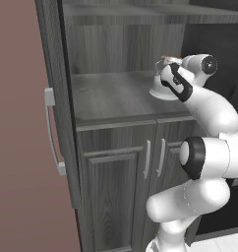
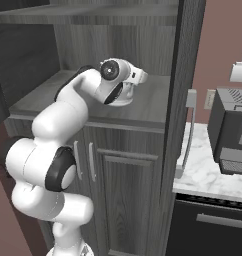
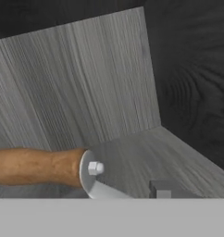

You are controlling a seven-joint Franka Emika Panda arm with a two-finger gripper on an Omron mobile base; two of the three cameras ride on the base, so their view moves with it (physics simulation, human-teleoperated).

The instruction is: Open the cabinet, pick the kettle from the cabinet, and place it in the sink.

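**One kettle on the open cabinet shelf, my fingers at its handle**

One door of the cabinet [image 1: 57, 113] is swung wide, its long silver bar handle [image 1: 52, 132] facing out at the left of the left base view. Inside, the kettle [image 1: 163, 89] sits on the grey wood-grain shelf [image 1: 111, 96], toward the right end and well back from the front edge. My arm reaches in over that shelf, and my fingers [image 1: 166, 63] are right above the kettle, at its arched handle. From the right base view my wrist covers most of the kettle [image 2: 124, 96], and just its pale base shows beneath.

Along my hand, the brown wooden bar [image 3: 37, 166] of the handle runs in from the left, ending in a silver bracket [image 3: 91, 172] with a small bolt. Behind it are the cabinet's back wall and shadowed side wall.

I cannot tell whether my fingers are open or closed on the bar.

Below the shelf are two shorter doors [image 1: 140, 177] with small handles, both closed.
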